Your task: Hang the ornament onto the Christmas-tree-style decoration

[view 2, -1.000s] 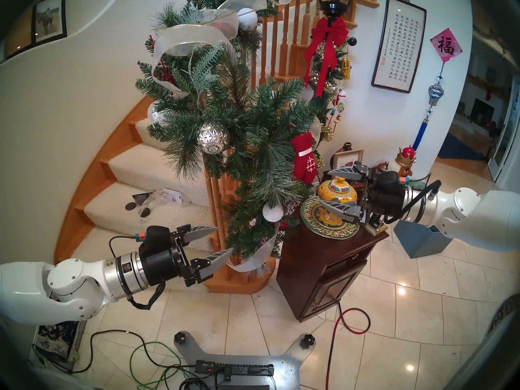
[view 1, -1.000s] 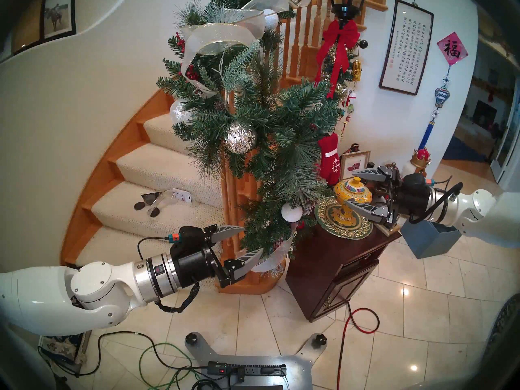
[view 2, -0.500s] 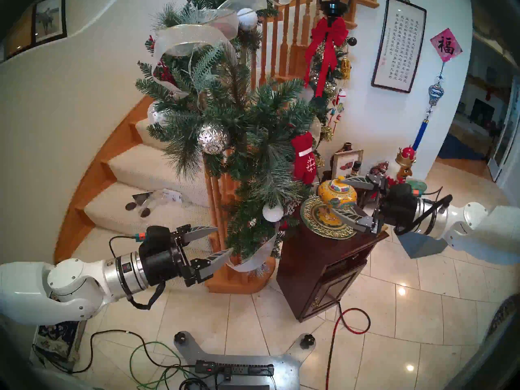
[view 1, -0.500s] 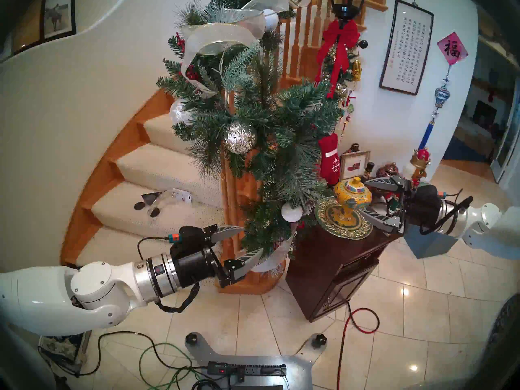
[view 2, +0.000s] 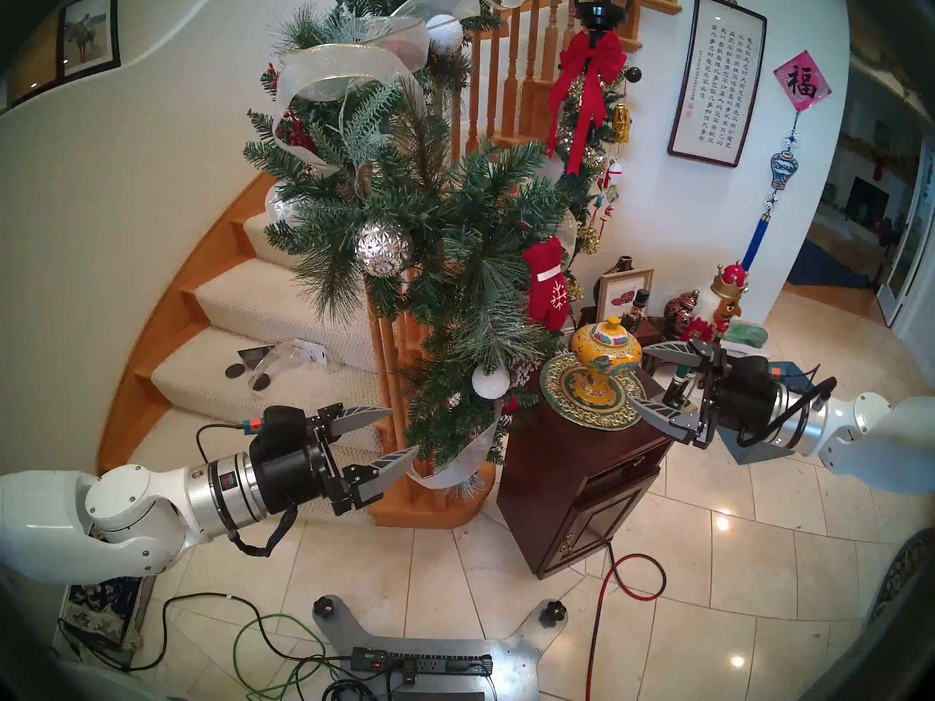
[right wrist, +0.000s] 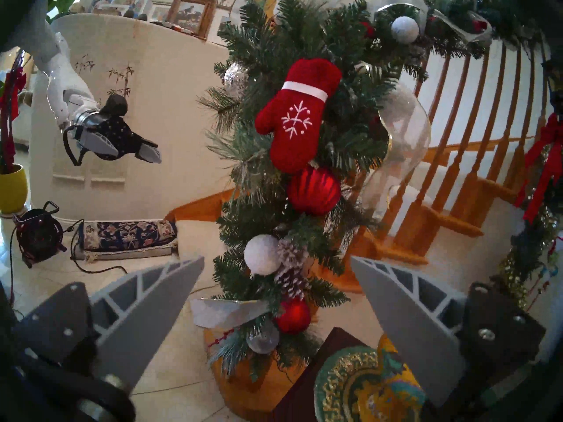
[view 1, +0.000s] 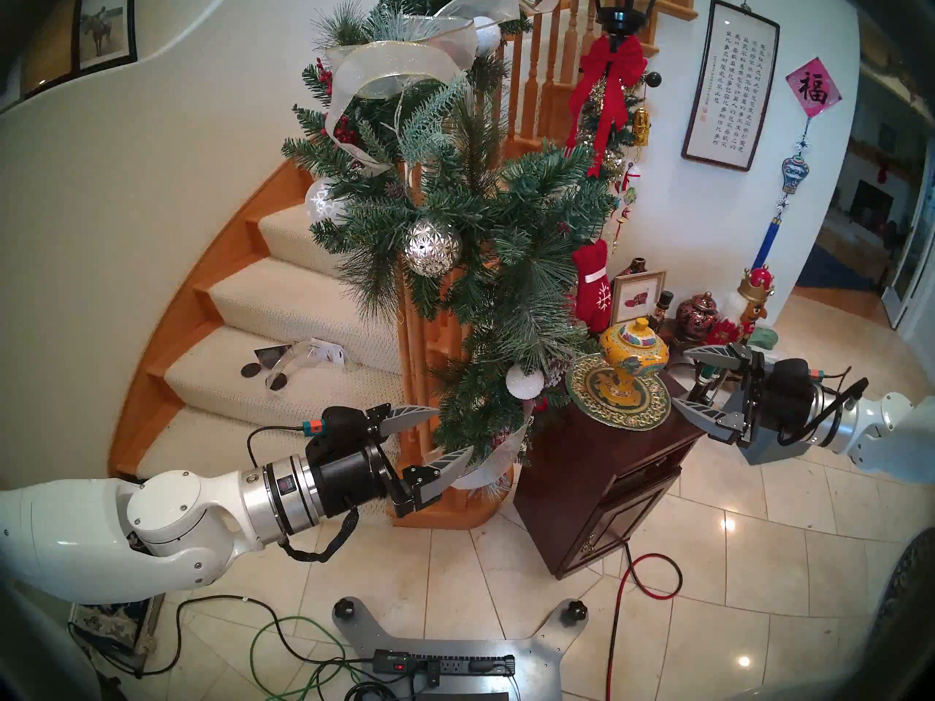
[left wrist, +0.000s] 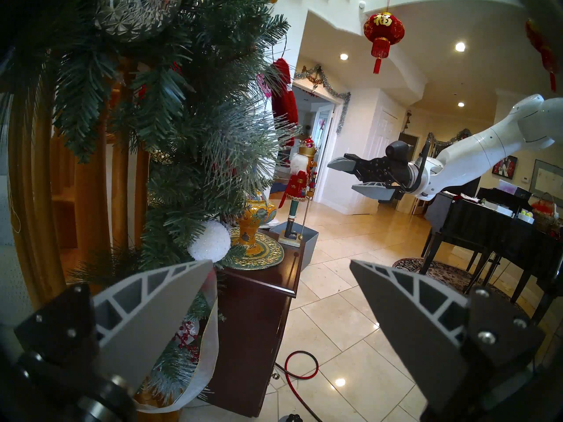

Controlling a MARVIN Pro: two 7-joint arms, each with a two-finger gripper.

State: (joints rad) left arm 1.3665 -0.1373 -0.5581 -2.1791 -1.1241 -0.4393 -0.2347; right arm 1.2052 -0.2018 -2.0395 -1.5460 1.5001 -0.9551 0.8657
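Stairway banister (view 1: 526,72), wrapped in pine garland (view 1: 485,260). Item: red mitten ornament (view 1: 593,285), hanging on the garland's right side, long axis near vertical, cuff up, fingertip end down, snowflake facing out. Right gripper (view 1: 680,379): jaws spread, empty, apart from the mitten. Left gripper (view 1: 455,429): jaws spread, empty, beside the lower boughs.

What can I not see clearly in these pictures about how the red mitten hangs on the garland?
- Where the loop catches: in the right wrist view the top of the red mitten is in front of the pine garland needles; no string shows.
- Left wrist view: the loop is thin, and its end goes into the needles.
- Head views: the mitten is too small for the string to show.
- Mitten's back side: faces the garland in every view.
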